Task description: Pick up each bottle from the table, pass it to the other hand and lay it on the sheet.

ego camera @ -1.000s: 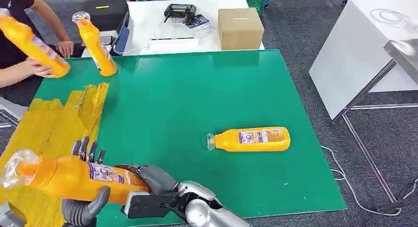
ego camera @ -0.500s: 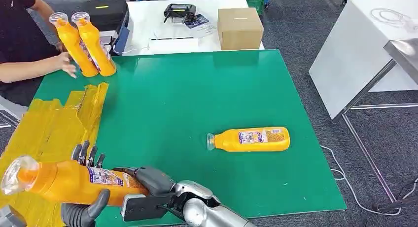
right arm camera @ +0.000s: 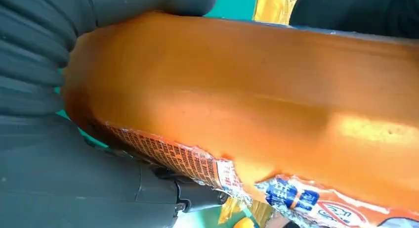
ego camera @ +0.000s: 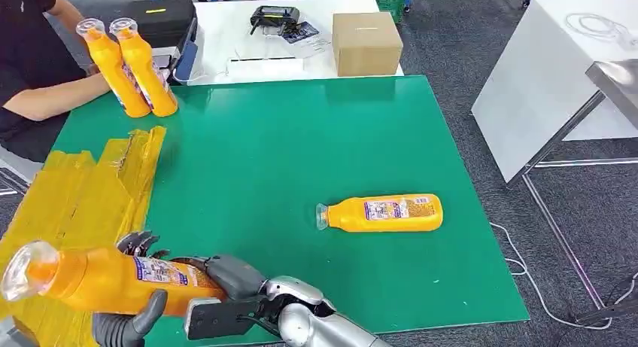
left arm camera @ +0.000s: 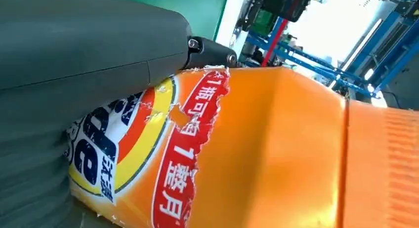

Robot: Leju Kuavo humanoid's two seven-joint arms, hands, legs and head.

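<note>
On held bottle (left arm camera: 276, 154), red label (left arm camera: 190, 154) "1瓶可", "1整月"

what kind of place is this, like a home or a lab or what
Most likely a robot lab or test workshop, not a home: a green work table on grey carpet, a handheld controller on the white table behind, blue metal racking.

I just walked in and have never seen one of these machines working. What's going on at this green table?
The robot is holding an orange bottle with both hands at the near left corner, above the yellow sheet. Its right hand grips the base end, and its left hand wraps the body from below, so it looks mid-handover. Another bottle lies on its side on the green table. Two more bottles stand at the far left corner, beside a seated person.
</note>
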